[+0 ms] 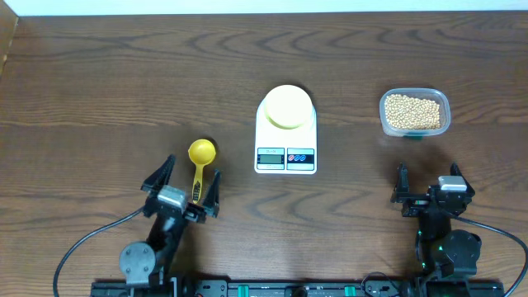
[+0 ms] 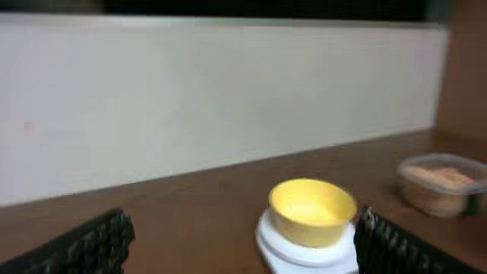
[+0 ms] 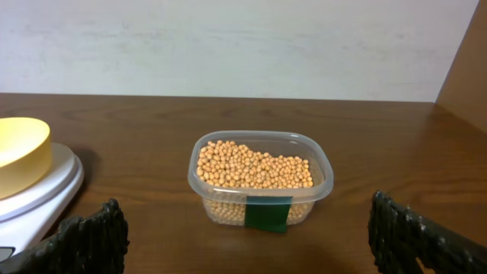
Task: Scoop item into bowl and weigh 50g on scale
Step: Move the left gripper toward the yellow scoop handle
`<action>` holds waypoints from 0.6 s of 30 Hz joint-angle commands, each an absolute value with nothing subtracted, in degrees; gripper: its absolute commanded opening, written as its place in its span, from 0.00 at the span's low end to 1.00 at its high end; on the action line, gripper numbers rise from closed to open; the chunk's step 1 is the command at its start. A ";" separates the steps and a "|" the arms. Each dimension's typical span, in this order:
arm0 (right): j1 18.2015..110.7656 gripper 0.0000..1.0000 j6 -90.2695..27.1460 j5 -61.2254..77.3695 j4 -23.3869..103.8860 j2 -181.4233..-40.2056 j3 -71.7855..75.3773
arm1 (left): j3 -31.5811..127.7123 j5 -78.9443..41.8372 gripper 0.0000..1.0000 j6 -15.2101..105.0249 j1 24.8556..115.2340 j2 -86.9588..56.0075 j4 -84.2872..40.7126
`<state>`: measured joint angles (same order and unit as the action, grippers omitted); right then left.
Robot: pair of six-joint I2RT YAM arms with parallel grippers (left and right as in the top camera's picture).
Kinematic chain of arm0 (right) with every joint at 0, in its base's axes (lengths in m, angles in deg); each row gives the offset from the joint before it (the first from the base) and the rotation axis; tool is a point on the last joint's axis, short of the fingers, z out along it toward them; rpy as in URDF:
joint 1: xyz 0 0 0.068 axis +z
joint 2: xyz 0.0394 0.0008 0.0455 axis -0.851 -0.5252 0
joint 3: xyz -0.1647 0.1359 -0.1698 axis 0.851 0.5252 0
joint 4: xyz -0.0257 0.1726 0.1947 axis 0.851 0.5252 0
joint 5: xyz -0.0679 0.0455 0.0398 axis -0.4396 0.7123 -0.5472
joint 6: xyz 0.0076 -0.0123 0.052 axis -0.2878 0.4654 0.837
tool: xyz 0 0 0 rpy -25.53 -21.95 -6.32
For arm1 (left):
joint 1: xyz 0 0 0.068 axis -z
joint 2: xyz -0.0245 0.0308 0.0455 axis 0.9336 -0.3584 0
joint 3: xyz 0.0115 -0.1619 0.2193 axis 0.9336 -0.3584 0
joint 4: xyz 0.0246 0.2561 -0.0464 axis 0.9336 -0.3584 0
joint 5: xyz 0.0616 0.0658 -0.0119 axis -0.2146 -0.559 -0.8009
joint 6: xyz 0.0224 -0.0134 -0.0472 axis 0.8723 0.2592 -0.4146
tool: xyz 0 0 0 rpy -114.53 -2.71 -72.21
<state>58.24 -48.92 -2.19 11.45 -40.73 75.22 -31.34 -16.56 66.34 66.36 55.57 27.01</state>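
The pale yellow bowl [image 1: 286, 106] [image 2: 312, 211] [image 3: 19, 156] sits on the white scale [image 1: 285, 153] [image 2: 304, 255] [image 3: 46, 190] at mid-table. The tan beans, the item [image 1: 412, 111] [image 3: 255, 169], fill a clear tub [image 1: 443, 103] [image 3: 260, 194] [image 2: 444, 183] to the scale's right. My left gripper [image 1: 188, 183] [image 2: 243, 247] stands open near the front left, holding nothing. My right gripper [image 1: 427, 183] [image 3: 247, 243] is open too, empty, just in front of the tub.
A bright yellow scoop [image 1: 200, 161] lies left of the scale, its handle pointing toward me under my left fingers; the left wrist view does not show it. A pale wall runs behind the table's far edge.
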 commanded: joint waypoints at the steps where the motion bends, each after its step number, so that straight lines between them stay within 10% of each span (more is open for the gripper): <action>1: 58.75 0.99 -49.35 -1.95 11.58 -40.42 75.36 | -26.58 -11.97 0.95 66.12 66.17 55.31 27.62; 10: 58.75 0.99 -49.35 -1.95 11.61 -40.42 75.36 | 0.18 -32.91 0.95 68.94 66.17 29.78 -18.85; 18: 58.75 0.99 -49.35 -1.95 11.61 -40.42 75.36 | 2.49 -16.17 0.95 68.87 66.17 2.22 -21.16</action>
